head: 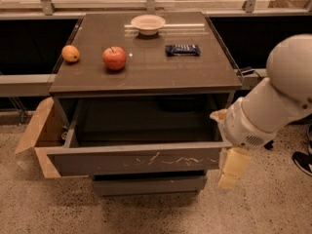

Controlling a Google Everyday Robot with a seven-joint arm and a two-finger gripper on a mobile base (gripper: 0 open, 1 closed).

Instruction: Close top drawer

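Observation:
The top drawer is pulled well out of the dark-grey cabinet. Its long flat front panel carries pale scratches, and its inside looks dark and empty. My gripper hangs at the drawer's front right corner, just right of the front panel, pointing down. My white arm comes in from the right behind it. Whether the gripper touches the panel cannot be told.
On the cabinet top lie an orange, a red apple, a white bowl and a dark snack bar. A narrower lower drawer front sits beneath. An open cardboard box stands at the left. A shoe is at the right edge.

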